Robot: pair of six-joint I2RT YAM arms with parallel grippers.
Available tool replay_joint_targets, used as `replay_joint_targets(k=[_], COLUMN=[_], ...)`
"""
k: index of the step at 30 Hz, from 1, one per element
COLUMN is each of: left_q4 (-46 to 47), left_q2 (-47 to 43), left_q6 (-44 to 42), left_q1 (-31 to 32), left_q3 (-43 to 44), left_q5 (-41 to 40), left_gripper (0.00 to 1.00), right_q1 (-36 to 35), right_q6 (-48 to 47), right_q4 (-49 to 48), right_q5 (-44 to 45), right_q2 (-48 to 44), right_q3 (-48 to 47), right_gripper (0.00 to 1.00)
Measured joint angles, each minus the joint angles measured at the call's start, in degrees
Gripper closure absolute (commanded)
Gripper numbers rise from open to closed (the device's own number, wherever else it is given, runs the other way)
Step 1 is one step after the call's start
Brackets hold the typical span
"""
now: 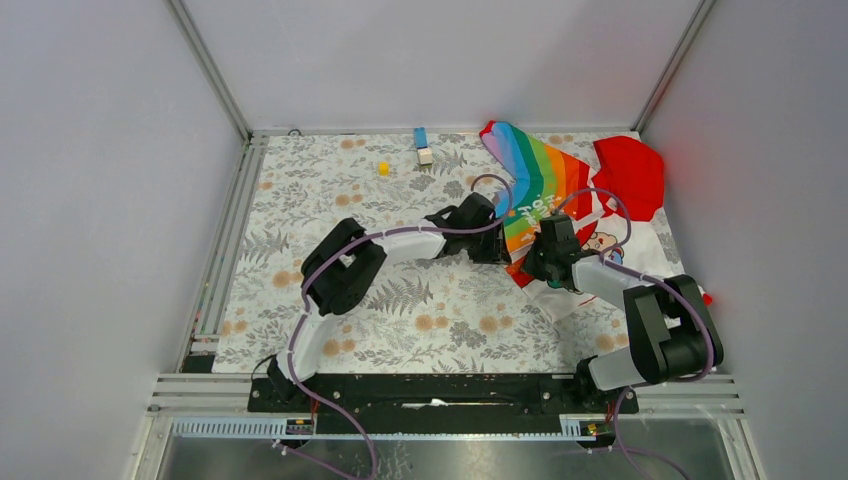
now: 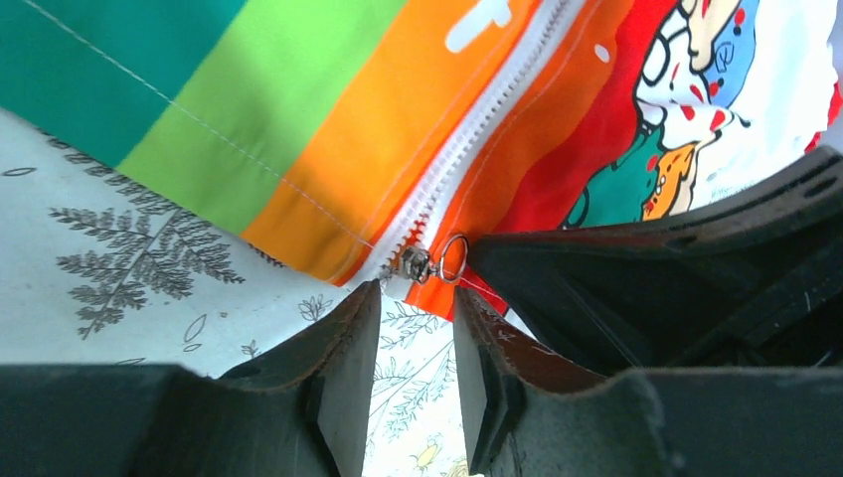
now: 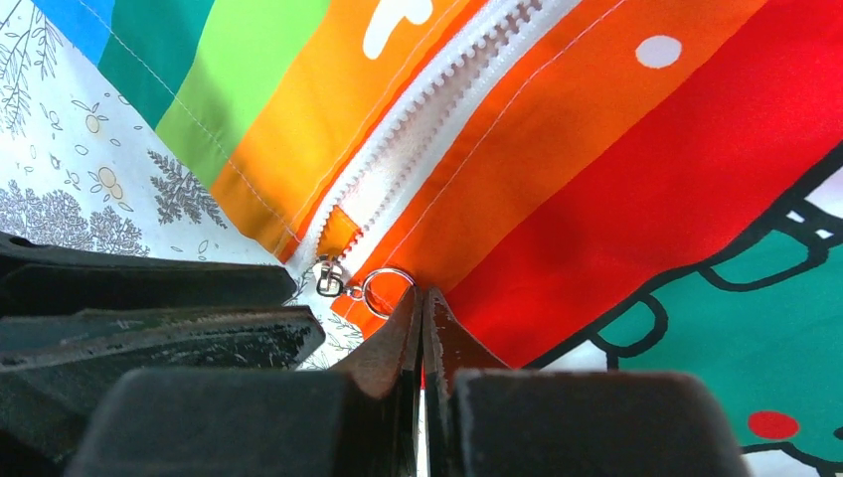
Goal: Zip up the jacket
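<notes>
Two left fingers (image 2: 338,378) gape narrowly below the jacket's (image 2: 298,129) zipper pull (image 2: 452,256); right fingers (image 3: 393,348) pinch its ring.

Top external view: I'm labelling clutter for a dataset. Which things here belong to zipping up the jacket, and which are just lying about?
Job in hand: jacket, zipper slider, left end effector, right end effector.
Lying about: blue block, pale block, yellow piece.

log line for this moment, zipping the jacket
left fingers: open, just short of slider | right fingers: shut on edge of pull ring | slider: at bottom hem | zip: not yet pulled
</notes>
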State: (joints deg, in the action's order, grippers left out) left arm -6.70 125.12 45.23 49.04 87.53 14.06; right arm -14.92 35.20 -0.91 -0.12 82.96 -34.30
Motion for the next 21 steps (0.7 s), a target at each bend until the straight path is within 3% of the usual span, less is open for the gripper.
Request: replay_joint_targets(k=[6,21], left_q4=[0.31,7.54], left_q2=[0.0,1.4], left_q6=[2.27,6.51], left_q1=[-0.11,-0.17], left_q3=[-0.74,-2.91], left_q5=[-2.82,0.02], left_gripper=[0.58,0.66], right_q1=[0.09,0.2], right_q6=[0.0,-0.37], right_q4=[-0.31,-0.17], right_q5=[-0.44,-1.07], right_q2=[-0.24,-1.27], right_q3=[0.35,1.18], right_gripper=[1.0,1.0])
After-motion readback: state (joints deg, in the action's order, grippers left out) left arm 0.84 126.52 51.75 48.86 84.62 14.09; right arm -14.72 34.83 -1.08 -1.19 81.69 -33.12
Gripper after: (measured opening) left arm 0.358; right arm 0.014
